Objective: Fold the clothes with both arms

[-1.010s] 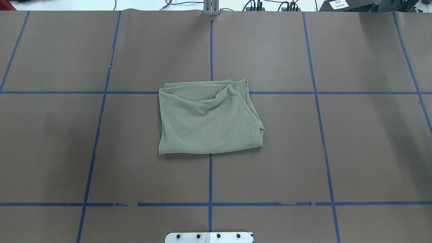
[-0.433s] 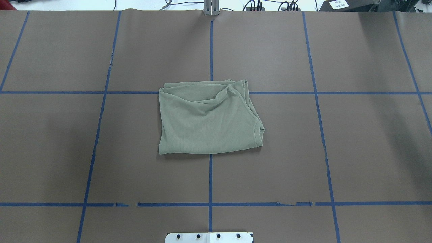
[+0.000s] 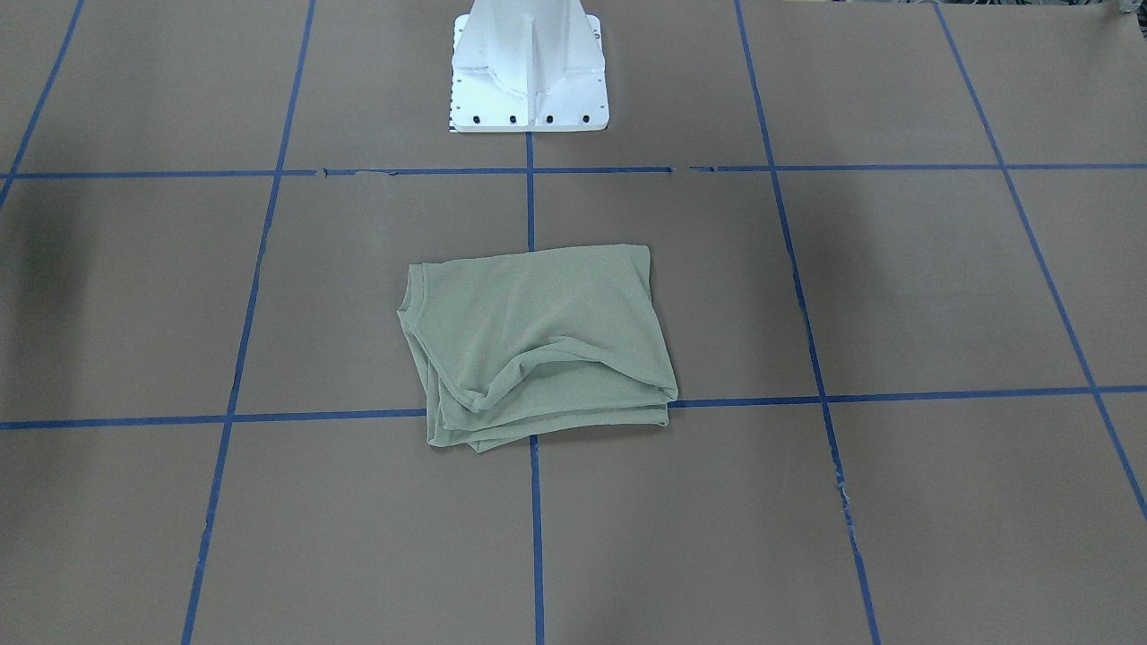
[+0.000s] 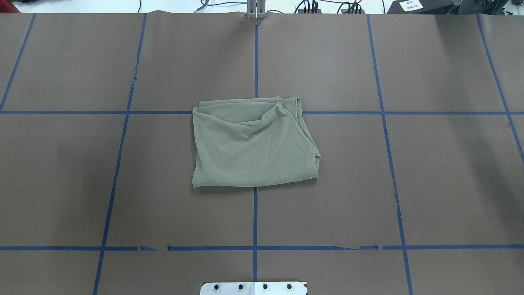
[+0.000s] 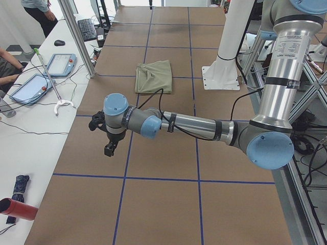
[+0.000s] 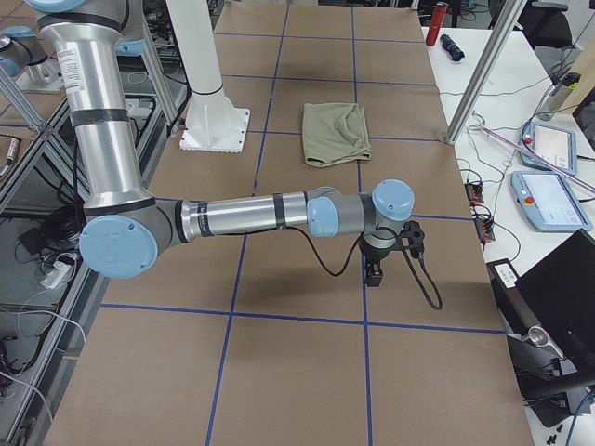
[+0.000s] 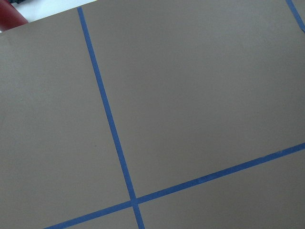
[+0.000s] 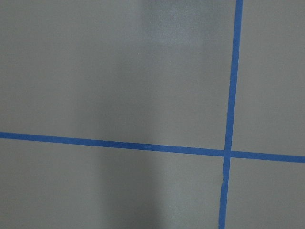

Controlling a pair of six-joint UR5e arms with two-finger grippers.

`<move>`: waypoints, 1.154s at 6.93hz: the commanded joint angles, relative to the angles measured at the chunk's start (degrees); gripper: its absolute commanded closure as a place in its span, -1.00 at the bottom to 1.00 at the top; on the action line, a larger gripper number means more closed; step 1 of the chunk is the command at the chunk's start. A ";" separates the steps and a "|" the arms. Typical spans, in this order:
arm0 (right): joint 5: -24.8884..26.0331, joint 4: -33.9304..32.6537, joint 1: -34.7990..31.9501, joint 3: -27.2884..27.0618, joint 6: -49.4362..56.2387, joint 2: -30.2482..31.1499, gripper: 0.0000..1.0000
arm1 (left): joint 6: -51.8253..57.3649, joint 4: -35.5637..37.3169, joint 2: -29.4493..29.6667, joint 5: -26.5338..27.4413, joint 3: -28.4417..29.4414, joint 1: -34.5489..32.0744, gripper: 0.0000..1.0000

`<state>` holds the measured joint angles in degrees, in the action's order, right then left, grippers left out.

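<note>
arms (image 5: pixel 194 125) stretch low outward, grippers (image 5: pixel 109 149) pointing down; shirt (image 4: pixel 251 147) between.

The shirt (image 4: pixel 251 145) is plain sage green in a fine rib knit. The table (image 4: pixel 442 184) is flat brown, crossed by a grid of blue tape (image 4: pixel 255 221). At its robot-side edge the base (image 3: pixel 529 63) is white with black bolts (image 3: pixel 513 118). The left arm (image 5: pixel 194 125) and right arm (image 6: pixel 242 216) are silver-grey with light-blue joint caps.

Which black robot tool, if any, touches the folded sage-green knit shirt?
Apart, both. Exterior left shows the black left tool far from the folded sage-green knit shirt; exterior right shows the right tool likewise.
</note>
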<state>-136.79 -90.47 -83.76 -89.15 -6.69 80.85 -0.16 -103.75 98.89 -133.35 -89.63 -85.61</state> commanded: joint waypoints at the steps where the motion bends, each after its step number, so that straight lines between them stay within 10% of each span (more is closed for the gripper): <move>1: 1.43 0.38 0.00 -0.50 -0.69 0.71 -1.00 | -0.19 0.21 0.33 -0.07 -1.15 0.00 -1.00; 8: 3.55 0.73 0.18 0.46 -0.78 0.45 -1.00 | 0.33 0.13 0.16 0.02 -4.24 0.35 -1.00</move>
<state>-133.27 -89.74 -83.59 -88.76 -7.56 81.43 0.09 -103.69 99.04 -133.34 -93.52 -85.31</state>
